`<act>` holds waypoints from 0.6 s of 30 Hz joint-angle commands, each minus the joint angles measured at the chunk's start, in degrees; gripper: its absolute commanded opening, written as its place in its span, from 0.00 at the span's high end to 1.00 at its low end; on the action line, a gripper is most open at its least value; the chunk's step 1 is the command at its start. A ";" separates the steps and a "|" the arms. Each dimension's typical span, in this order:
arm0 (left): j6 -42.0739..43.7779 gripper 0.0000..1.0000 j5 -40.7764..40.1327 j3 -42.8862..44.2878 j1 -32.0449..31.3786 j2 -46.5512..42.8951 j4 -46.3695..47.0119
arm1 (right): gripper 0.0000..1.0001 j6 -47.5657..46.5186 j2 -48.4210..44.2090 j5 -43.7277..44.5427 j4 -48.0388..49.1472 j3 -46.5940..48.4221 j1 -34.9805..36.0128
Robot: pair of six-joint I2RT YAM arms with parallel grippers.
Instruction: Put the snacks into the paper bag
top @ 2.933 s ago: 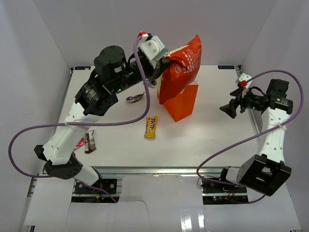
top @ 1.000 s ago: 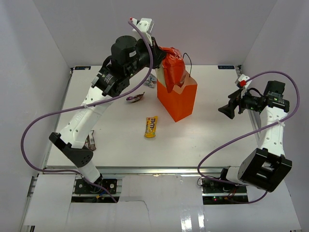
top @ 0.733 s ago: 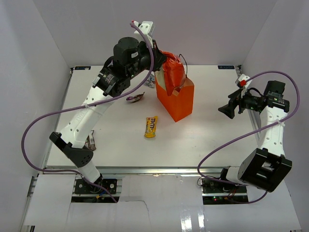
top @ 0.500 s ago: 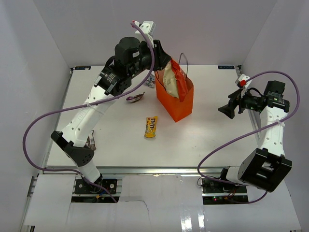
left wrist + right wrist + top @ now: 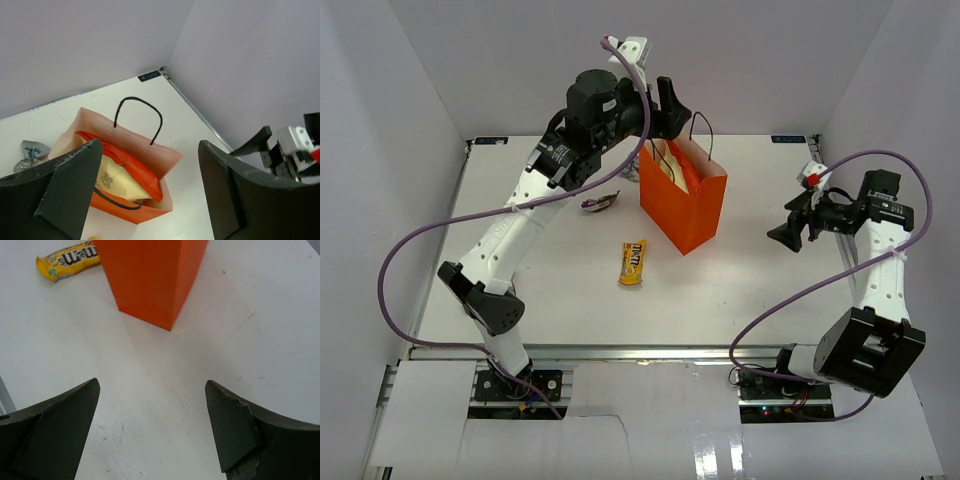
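Note:
The upright orange paper bag (image 5: 692,212) stands at mid-table. The red-orange chip bag (image 5: 682,174) sits inside it, its pale back (image 5: 116,179) showing below the rim. My left gripper (image 5: 663,106) hangs open just above the bag's mouth (image 5: 150,145), holding nothing. The yellow candy packet (image 5: 634,262) lies on the table left of the bag, a purple wrapper (image 5: 601,203) lies further back, and a silver-grey wrapper (image 5: 30,153) lies to the back left of the bag. My right gripper (image 5: 786,236) is open, low over the table right of the bag (image 5: 151,384).
The paper bag (image 5: 150,280) and the candy packet (image 5: 70,257) lie ahead of my right gripper. White walls close in the table on three sides. The left arm reaches over the table's back left.
My left gripper opened and let go of the chip bag, which dropped into the paper bag. The right gripper edged slightly towards the bag.

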 commanded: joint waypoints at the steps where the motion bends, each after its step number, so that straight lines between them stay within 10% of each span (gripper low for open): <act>1: 5.82 0.12 -3.77 0.33 0.49 -4.87 3.39 | 0.09 -14.41 -1.62 3.95 -9.80 -0.51 6.18; 11: 7.07 0.02 -13.01 -28.39 0.66 -26.66 5.41 | 0.10 -48.61 -6.97 15.14 -19.06 -12.91 31.92; 18: -5.67 0.02 -18.10 -54.24 0.75 -45.03 4.19 | 0.10 -43.58 -3.84 26.57 -7.46 -12.66 53.03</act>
